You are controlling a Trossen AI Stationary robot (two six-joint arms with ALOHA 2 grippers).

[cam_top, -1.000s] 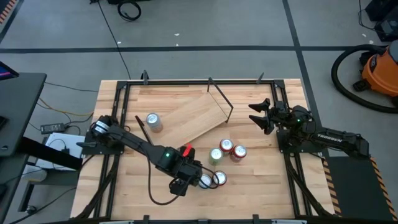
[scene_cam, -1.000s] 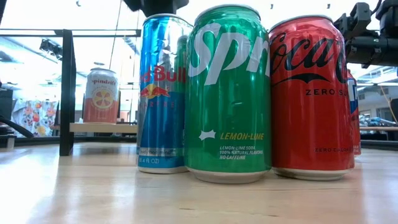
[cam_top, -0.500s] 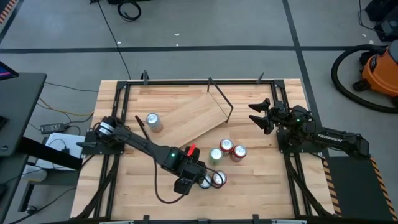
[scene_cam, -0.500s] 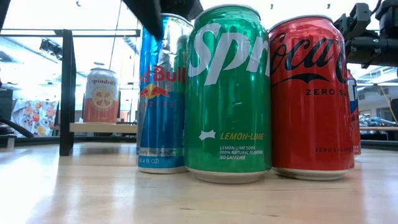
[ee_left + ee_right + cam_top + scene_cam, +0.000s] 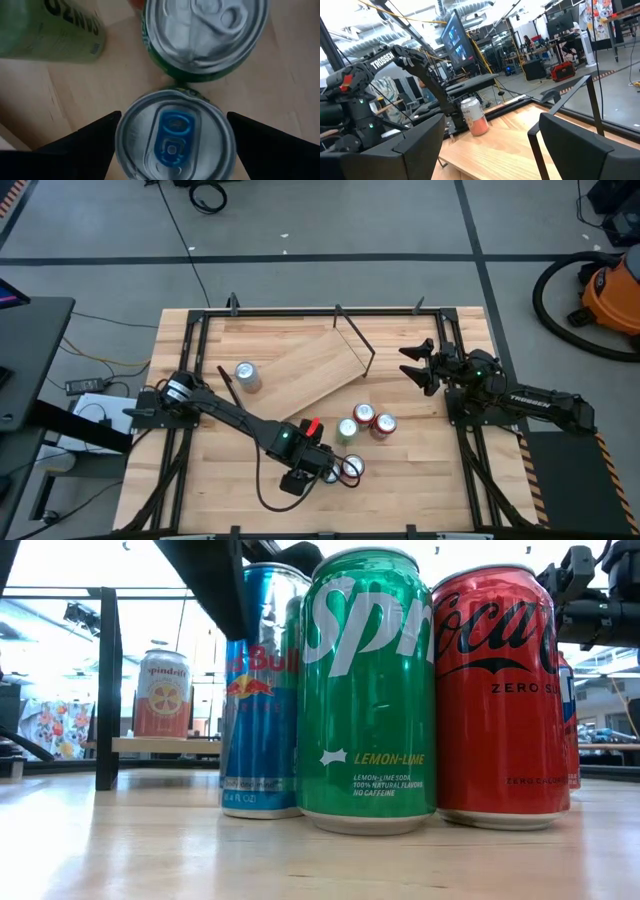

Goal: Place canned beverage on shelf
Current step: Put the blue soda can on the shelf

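Note:
A blue Red Bull can (image 5: 172,142) stands upright on the table near its front (image 5: 258,700), touching a green Sprite can (image 5: 365,690). My left gripper (image 5: 172,125) is open above it, pointing down, with one finger on either side of the can's top. One finger (image 5: 215,590) shows beside the can's upper wall; I cannot tell whether it touches. The shelf (image 5: 315,360) lies askew at the table's back, and a pink Spindrift can (image 5: 163,695) stands at its left end. My right gripper (image 5: 410,366) is open and empty at the back right.
A red Coca-Cola Zero can (image 5: 497,690) stands right of the Sprite can. Two red-topped cans (image 5: 373,420) and a green-topped can (image 5: 347,430) stand in a group behind them. The shelf's black rod bracket (image 5: 358,340) sticks up at its right end.
My left gripper has stayed over the Red Bull can. It has gone down, so one finger now reaches lower beside the can's upper wall. The cans have stayed in place.

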